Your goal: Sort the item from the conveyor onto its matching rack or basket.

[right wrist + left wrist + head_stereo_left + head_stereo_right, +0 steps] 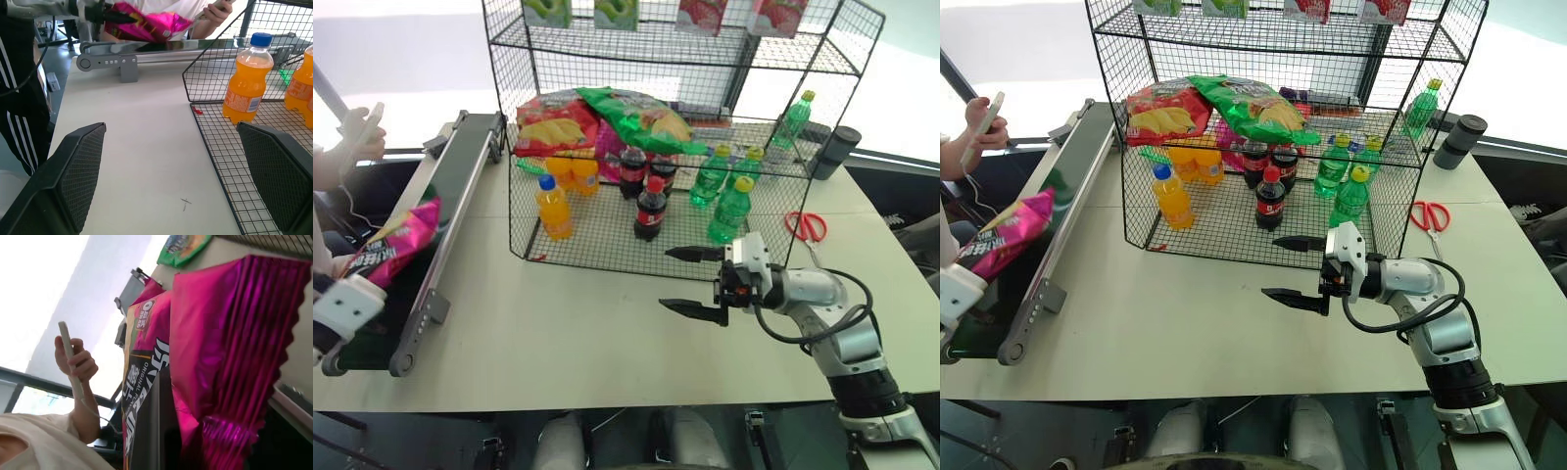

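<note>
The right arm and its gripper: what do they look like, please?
The right arm is silver-grey with black joint sections and a looping black cable. The right gripper has a white block and two black, pointed fingers with mesh-textured pads.

- Red scissors [808,226] on table [607,333], near green bottles [729,191].
- Cola bottles [651,209] beside those.
- Orange bottle [553,208] further along.
- Person's hand [362,137] holding phone [370,119].

The chip bag [399,247] is magenta-pink with white lettering. The conveyor [450,196] belt is dark green; the wire rack [607,230] is black, the scissors [806,226] red-handled.
</note>
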Tool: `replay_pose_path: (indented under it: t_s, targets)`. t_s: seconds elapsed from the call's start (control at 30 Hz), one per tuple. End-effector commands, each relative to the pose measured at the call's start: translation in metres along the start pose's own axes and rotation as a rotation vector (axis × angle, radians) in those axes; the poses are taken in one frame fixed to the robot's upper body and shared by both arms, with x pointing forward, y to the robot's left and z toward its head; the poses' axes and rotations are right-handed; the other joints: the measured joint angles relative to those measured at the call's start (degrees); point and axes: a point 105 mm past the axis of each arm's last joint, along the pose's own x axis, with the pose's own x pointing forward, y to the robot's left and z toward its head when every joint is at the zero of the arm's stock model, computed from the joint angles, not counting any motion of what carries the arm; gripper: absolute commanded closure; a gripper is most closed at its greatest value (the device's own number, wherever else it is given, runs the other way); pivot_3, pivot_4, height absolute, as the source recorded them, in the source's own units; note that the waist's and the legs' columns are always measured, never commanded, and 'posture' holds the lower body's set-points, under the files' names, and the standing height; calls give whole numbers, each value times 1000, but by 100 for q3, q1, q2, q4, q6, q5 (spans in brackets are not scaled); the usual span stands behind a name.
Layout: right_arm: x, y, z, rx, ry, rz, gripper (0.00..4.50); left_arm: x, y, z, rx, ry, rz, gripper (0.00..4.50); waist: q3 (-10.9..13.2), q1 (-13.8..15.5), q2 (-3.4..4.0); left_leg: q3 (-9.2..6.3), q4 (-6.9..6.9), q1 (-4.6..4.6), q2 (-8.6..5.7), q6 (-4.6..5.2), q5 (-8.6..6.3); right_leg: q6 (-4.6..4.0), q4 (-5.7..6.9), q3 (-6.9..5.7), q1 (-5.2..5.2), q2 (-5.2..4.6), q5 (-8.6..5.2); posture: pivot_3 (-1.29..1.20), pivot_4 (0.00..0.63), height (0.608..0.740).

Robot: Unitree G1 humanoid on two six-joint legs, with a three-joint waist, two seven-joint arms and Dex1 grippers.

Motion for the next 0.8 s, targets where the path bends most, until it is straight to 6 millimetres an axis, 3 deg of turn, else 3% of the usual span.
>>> replay_pose_path:
  t_s: [0.03,0.2,0.4,0.67,0.8]
  targets:
    - [0,-2,7,-50,-10,-3,0,1,33,39,-177,-164,58,4450,-2,-1,-3,0,0,1,0,-1,1,0,0,0,2,0,0,0,150,726]
    - [1,-4,6,-56,-10,-6,0,1,46,81,-319,-319,-6,4450,-2,-7,-4,-1,1,2,-1,-5,3,0,0,0,5,3,0,0,150,726]
    - [1,-4,6,-60,-11,-8,0,0,44,80,-365,-302,-4,4450,-4,-15,-6,-2,1,4,-9,-11,7,0,-1,1,7,11,0,0,150,726]
    - [-2,-5,3,-65,4,-14,0,1,2,133,-555,-477,-305,4450,-7,8,-11,-8,3,3,-8,-30,17,0,-5,2,15,10,0,0,150,726]
    - [-2,-5,3,-47,-2,-16,0,-5,-18,149,-686,-491,-465,4450,-7,-17,-12,-9,2,4,-8,-34,20,0,-5,3,14,11,-1,0,150,726]
